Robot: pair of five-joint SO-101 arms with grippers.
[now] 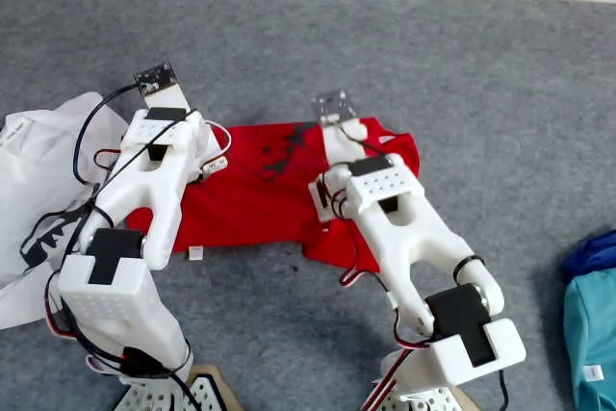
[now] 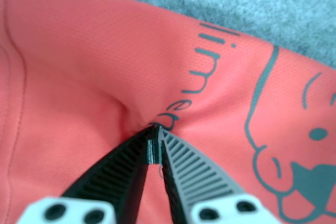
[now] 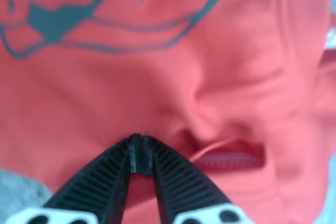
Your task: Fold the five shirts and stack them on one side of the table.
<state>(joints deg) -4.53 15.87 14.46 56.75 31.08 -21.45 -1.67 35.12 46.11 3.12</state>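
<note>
The grey bench (image 1: pixel 462 64) carries everything. On its middle lies the red shirt (image 1: pixel 250 199), spread mostly flat with its long axis running left to right. Its dark printed figure (image 1: pixel 284 151) sits toward the far edge, near the middle. The right end is bunched, and a flap of it reaches nearer than the rest. Which end is the neck cannot be told from the high view. The right wrist view shows an opening with a ribbed inner band (image 3: pixel 231 158) just beside that arm's fingertips.

A white shirt (image 1: pixel 38 151) lies crumpled at the left edge of the bench, partly under the left arm (image 1: pixel 144 199). That arm stretches from the near-left over the left end of the red shirt. The right arm (image 1: pixel 404 228) stretches from the near-right over the shirt's right end.

A teal shirt (image 1: pixel 592 334) lies at the near-right edge, with a blue shirt (image 1: pixel 592 252) just beyond it, both well apart from the red one.

The left end effector (image 2: pixel 156 135) is closed tight, pinching a small ridge of red cloth beside the printed lettering (image 2: pixel 197 77). The right end effector (image 3: pixel 137 148) is likewise closed on a fold of the red shirt, with wrinkles spreading from its tips. A small white tag (image 1: pixel 195 253) lies on the bench just beside the shirt's near-left edge.
</note>
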